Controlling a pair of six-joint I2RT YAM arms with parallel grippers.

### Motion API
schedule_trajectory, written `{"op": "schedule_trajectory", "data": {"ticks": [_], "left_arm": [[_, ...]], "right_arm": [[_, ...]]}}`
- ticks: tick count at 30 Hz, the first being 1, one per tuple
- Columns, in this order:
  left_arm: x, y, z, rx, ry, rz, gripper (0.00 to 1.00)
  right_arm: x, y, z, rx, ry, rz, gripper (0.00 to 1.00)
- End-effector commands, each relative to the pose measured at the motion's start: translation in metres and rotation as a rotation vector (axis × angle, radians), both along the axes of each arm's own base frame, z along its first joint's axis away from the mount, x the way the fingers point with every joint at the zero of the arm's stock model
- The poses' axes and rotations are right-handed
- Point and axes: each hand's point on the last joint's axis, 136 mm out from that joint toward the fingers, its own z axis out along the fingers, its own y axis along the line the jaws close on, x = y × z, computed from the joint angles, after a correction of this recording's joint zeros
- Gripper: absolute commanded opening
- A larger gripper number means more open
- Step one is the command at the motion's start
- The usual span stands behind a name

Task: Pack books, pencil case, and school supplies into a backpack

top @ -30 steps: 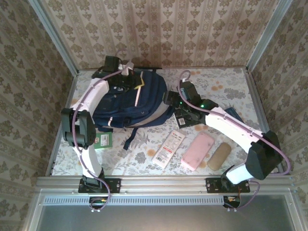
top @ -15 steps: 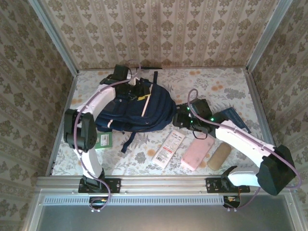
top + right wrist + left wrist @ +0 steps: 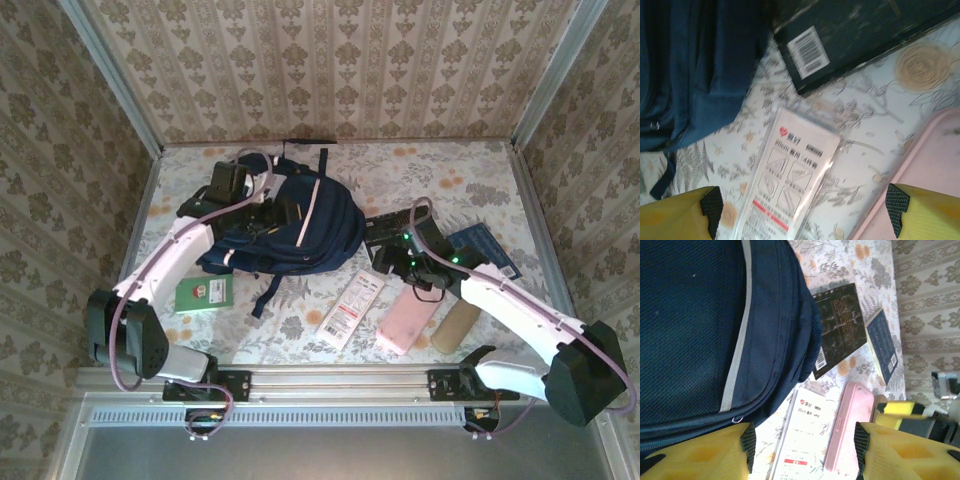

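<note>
From above, the backpack (image 3: 310, 230) lies on the desk (image 3: 470, 170), slightly nearer than a second ago. Left wrist view: left jaws released, apparently just clear of its fabric. Right wrist view: right jaws spread, empty, above the white packet (image 3: 790, 185).

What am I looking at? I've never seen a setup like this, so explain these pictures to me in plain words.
These are two robot arms bolted to the near edge of a flowered table, each ending in a two-finger gripper. The wide picture comes from a fixed camera above and behind them; the other two come from wrist cameras, so the yellow blocks are each arm's own fingers. On the table lie a navy backpack, a green booklet, a white packet with red print, a pink pouch, a tan pouch, a black book and a navy book. The left gripper hangs open over the backpack; the right gripper hangs open above the packet. Neither holds anything.
</note>
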Motion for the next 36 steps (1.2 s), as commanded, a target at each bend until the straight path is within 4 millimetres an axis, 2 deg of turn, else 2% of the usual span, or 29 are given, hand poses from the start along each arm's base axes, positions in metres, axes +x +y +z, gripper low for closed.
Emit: {"op": "schedule_trajectory", "data": {"ticks": [1, 5, 8, 13, 17, 19, 24, 30, 36], "left_arm": [[-0.012, -0.008, -0.017, 0.05, 0.003, -0.01, 0.58], [-0.031, -0.063, -0.042, 0.041, 0.014, -0.095, 0.54], [-0.035, -0.1, -0.061, 0.029, 0.019, -0.121, 0.53], [-0.024, -0.14, -0.088, 0.017, 0.055, -0.15, 0.52], [-0.014, -0.159, -0.107, 0.021, 0.082, -0.164, 0.48], [-0.011, -0.164, -0.115, 0.015, 0.096, -0.169, 0.44], [-0.007, -0.174, -0.135, 0.028, 0.119, -0.182, 0.41], [-0.007, -0.186, -0.153, 0.055, 0.139, -0.211, 0.41], [-0.006, -0.191, -0.161, 0.062, 0.157, -0.216, 0.41]], "right_arm": [[0.025, -0.02, 0.001, 0.041, -0.03, -0.086, 0.87], [0.067, -0.051, 0.012, 0.064, -0.079, -0.198, 0.87], [0.099, -0.069, 0.021, -0.043, -0.124, -0.23, 0.88], [0.15, -0.098, 0.001, -0.132, -0.064, -0.238, 0.91], [0.178, -0.116, -0.024, -0.16, 0.005, -0.199, 0.92], [0.186, -0.123, -0.036, -0.163, 0.047, -0.18, 0.93], [0.201, -0.118, -0.057, -0.106, 0.106, -0.099, 0.93], [0.194, -0.122, -0.08, -0.104, 0.191, -0.089, 0.94], [0.182, -0.116, -0.086, -0.067, 0.208, -0.079, 0.93]]}}
